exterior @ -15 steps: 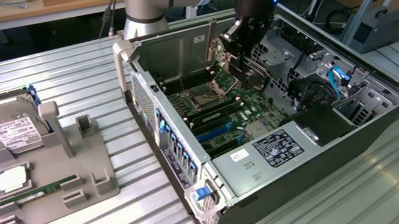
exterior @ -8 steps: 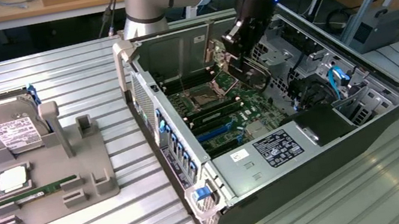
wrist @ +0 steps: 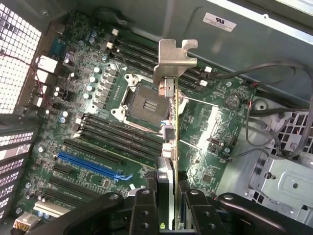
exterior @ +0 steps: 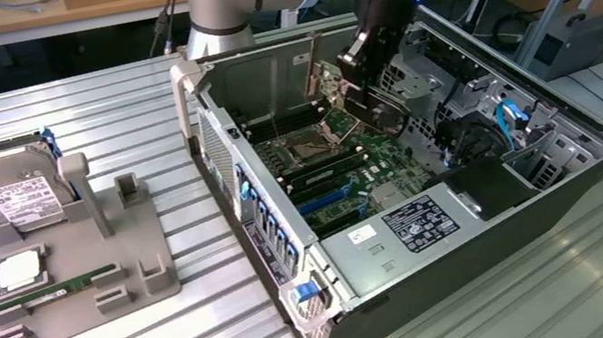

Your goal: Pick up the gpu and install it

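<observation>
The gpu, a thin dark card seen edge-on in the wrist view, has its silver bracket at the far end. My gripper is shut on it, with a black finger on each side of the card. In the exterior view the gripper hangs inside the open computer case. It holds the gpu upright above the green motherboard. The card is in the air and touches no slot. A blue expansion slot lies on the board to one side of the card.
On the exterior view's left, a grey holder carries a silver hard drive and a narrow green memory stick. Drive cages and black cables crowd the case beside the board. The arm's base stands behind the case.
</observation>
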Available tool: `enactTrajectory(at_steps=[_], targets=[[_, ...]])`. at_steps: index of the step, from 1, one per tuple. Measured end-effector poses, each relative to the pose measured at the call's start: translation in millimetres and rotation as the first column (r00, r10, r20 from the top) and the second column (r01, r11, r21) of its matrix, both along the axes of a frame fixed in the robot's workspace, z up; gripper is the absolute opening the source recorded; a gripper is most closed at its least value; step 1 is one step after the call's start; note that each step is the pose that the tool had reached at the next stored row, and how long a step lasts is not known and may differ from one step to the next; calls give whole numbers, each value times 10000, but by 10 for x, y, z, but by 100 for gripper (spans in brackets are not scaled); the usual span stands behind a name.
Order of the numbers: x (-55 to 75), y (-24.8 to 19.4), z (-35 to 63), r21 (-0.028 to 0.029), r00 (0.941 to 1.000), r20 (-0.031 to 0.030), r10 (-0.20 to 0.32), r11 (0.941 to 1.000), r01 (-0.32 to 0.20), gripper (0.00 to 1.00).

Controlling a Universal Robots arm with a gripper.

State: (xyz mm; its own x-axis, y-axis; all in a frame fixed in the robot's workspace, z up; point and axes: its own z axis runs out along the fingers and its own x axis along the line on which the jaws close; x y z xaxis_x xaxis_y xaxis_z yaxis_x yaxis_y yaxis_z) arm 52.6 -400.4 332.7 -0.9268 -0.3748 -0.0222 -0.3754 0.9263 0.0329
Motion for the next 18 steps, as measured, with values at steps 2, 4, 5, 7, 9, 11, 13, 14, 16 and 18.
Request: enactTrajectory(at_steps=[2,4,5,7,9,11,13,14,16,18], targets=[[0,0,-1,0,9998,0,201,9998,-201,27],[0,0,-1,0,9996,0,283,9996,-283,27],[0,0,-1,0,9993,0,379,9993,-379,27],[0,0,-2,0,9987,0,507,9987,-507,27],[0,0,-2,0,9981,0,622,9981,-622,27],[0,0,-3,0,9974,0,724,9974,-724,27],[0,0,-3,0,9966,0,821,9966,-821,27],[0,0,-3,0,9962,0,869,9962,-869,27],[0,0,-4,0,9952,0,977,9952,-977,27],[0,0,-4,0,9943,0,1066,9943,-1066,27]])
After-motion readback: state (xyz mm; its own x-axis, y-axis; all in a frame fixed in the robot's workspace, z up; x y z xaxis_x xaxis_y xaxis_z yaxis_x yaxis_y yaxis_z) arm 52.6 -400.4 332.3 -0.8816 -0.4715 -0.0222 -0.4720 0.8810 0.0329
